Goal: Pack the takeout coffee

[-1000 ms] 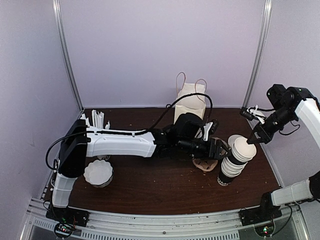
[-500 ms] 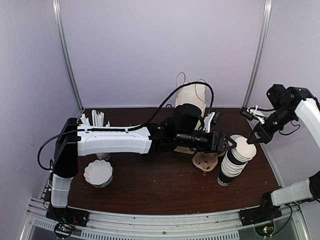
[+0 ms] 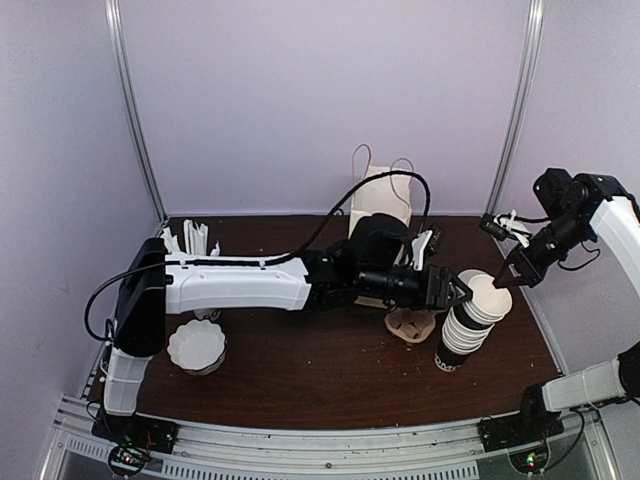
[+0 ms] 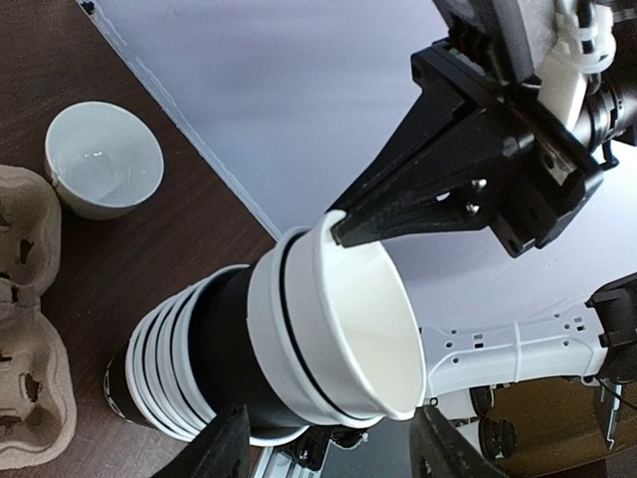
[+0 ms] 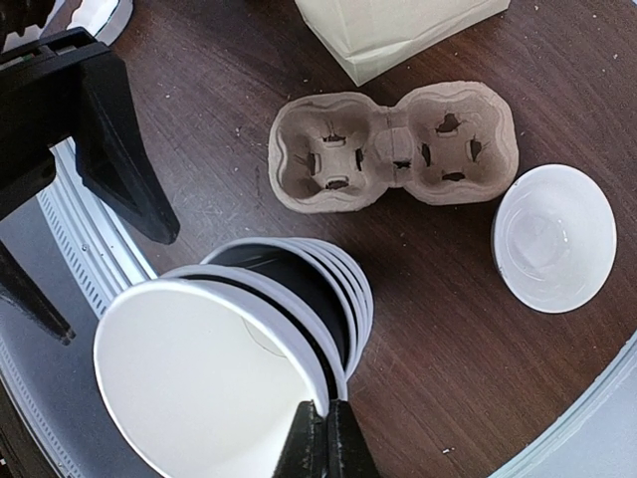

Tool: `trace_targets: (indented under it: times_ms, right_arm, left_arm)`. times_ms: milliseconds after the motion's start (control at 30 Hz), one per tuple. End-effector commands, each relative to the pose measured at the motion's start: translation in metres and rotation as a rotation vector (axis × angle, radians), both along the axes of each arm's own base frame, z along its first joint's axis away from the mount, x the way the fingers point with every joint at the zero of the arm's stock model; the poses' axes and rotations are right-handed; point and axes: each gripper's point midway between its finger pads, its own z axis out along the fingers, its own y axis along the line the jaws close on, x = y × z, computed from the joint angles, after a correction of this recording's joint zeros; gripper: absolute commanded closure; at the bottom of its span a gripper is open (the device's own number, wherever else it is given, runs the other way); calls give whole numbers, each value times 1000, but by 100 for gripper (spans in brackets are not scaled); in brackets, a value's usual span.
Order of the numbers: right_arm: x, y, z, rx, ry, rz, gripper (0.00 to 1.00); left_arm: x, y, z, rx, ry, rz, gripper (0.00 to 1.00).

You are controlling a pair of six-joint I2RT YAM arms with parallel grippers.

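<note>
The takeout coffee is out of view. A leaning stack of lidless dark cups (image 3: 462, 330) with white insides stands right of centre. My left gripper (image 3: 460, 291) is open, its fingers (image 4: 224, 448) just short of the top cup (image 4: 343, 324) with gaps showing. My right gripper (image 5: 323, 430) is shut on the far rim of that top cup (image 5: 194, 393), and shows there from above. The white paper bag (image 3: 380, 200) stands upright at the back, behind the left arm.
A pulp two-cup carrier (image 3: 410, 326) lies just left of the stack (image 5: 318, 284), also below the bag (image 5: 398, 25). A small white bowl (image 5: 552, 239) sits beyond it. White dishes (image 3: 197, 346) and a cup of straws (image 3: 195, 240) are at the left.
My left arm has risen a little, its open jaws still beside the top of the stack. The right gripper has stayed on the rim.
</note>
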Motion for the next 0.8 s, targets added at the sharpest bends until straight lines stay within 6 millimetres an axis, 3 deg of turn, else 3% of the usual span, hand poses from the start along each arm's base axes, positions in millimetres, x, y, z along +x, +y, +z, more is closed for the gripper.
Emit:
trace_targets:
  times_ms: [0,133,767]
  right_arm:
    - [0,5,8,26,-21,6,100]
    - [0,6,8,29,-18,6,100]
    - [-13,16,19,99,-20,30,100]
  left_arm:
    - [3,2,5,-26,-12,16,44]
    - [3,2,1,-30,-1,11,52]
    - [9,-12,-22,30,49,25,51]
